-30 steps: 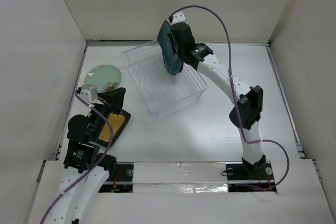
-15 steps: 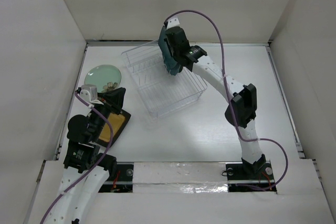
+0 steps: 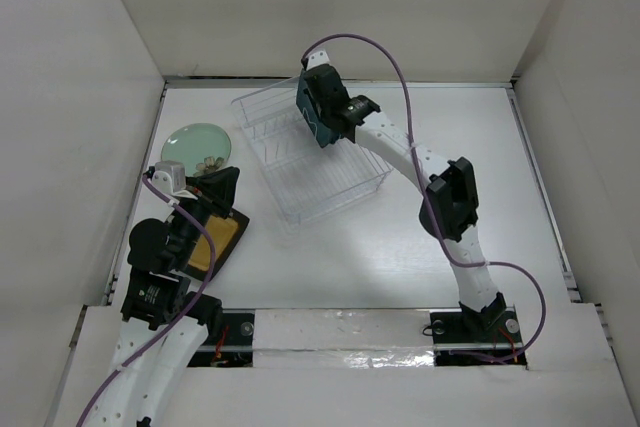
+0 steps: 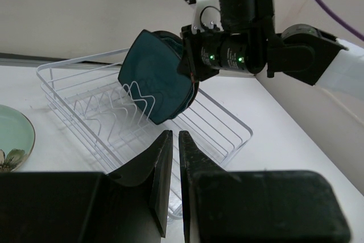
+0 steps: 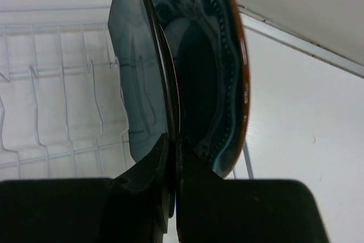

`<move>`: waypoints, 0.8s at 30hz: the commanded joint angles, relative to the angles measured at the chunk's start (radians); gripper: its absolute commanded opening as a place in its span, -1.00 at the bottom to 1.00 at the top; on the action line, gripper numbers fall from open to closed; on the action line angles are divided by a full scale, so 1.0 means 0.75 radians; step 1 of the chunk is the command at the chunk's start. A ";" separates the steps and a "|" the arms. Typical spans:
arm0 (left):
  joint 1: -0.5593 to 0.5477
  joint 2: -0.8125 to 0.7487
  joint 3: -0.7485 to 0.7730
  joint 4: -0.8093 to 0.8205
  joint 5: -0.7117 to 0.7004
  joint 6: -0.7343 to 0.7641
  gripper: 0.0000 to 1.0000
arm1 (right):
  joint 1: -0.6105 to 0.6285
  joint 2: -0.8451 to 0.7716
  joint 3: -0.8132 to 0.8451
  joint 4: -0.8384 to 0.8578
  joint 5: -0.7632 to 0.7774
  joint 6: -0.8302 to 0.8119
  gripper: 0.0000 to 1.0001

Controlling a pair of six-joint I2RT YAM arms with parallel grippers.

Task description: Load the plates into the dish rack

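— Since a second ago our right arm (image 3: 405,152) has come down, and the teal load it carries now sits over the far middle part of the dish rack (image 3: 335,187). Our left arm (image 3: 165,257) has kept its place.
— What do the right jaws have?
— They are pinching the rim of the square dark teal plate (image 4: 153,86), almost pressed together on it. We see the scalloped teal plate (image 5: 213,83) standing edge-on right against it, on the wrist side. Whether the jaws grip that one too, we cannot tell.
— Where is the square plate relative to the rack?
— It is tilted, with its lower edge down among the upright tines (image 4: 101,105). We cannot tell whether it touches the rack's floor.
— And our left jaws?
— They are pressed nearly together with nothing between them, hanging over the mustard-yellow plate (image 3: 222,239) at the near left of the table (image 3: 480,167). The pale mint plate (image 3: 195,145) lies flat just beyond it, to the left of the rack.
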 commanded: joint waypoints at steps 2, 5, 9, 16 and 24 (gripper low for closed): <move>-0.004 0.003 0.005 0.057 0.017 0.018 -0.86 | 0.017 0.005 0.108 0.077 0.012 -0.020 -1.00; -0.004 -0.003 0.005 0.059 0.019 0.018 -0.85 | 0.017 0.022 0.145 0.055 0.012 -0.016 -1.00; -0.004 0.005 0.005 0.057 0.014 0.018 -0.85 | 0.017 0.022 0.157 0.042 0.024 -0.016 -0.83; -0.004 0.011 0.003 0.057 0.008 0.018 -0.85 | 0.017 -0.025 0.216 0.026 0.031 -0.020 -0.57; -0.004 0.017 0.003 0.055 0.002 0.022 -0.85 | 0.033 -0.172 0.055 0.062 0.033 0.016 -0.17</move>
